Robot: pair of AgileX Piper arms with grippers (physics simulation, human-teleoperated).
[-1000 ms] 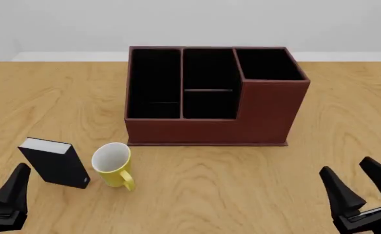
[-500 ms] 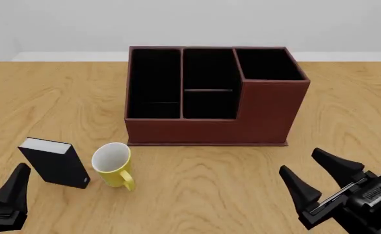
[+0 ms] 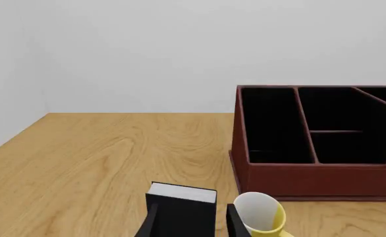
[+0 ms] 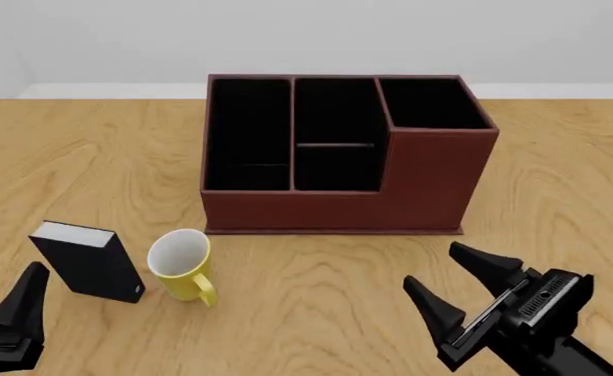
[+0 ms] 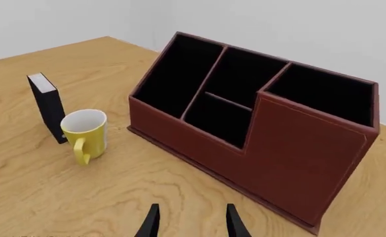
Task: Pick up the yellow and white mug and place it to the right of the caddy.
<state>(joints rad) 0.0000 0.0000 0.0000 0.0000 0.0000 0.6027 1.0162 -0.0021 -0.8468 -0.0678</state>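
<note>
Front view has the mug (image 4: pixel 180 264) standing upright on the table (image 4: pixel 557 188), mouth tipped a little toward the camera, near the caddy's left front corner but apart from it, handle pointing toward the arms' side. A small black box (image 4: pixel 87 259) with a white top stands just beside it on the left. The caddy (image 4: pixel 349 157) sits behind and to the right, its taller section at the right end, with bare wood to its right for the placement.

The left gripper (image 4: pixel 19 313) is the nearer one, low at the left edge, just short of the black box; its fingers look spread in the left wrist view, where the box fills the gap ahead and the mug lies off to one side. The right gripper (image 4: pixel 463 294) hangs spread and empty in front of the caddy's right half, well apart from the mug, which lies to its left across open tabletop.

Judging from this, the right arm has the clearer lane, since the black box crowds the mug's left flank
</note>
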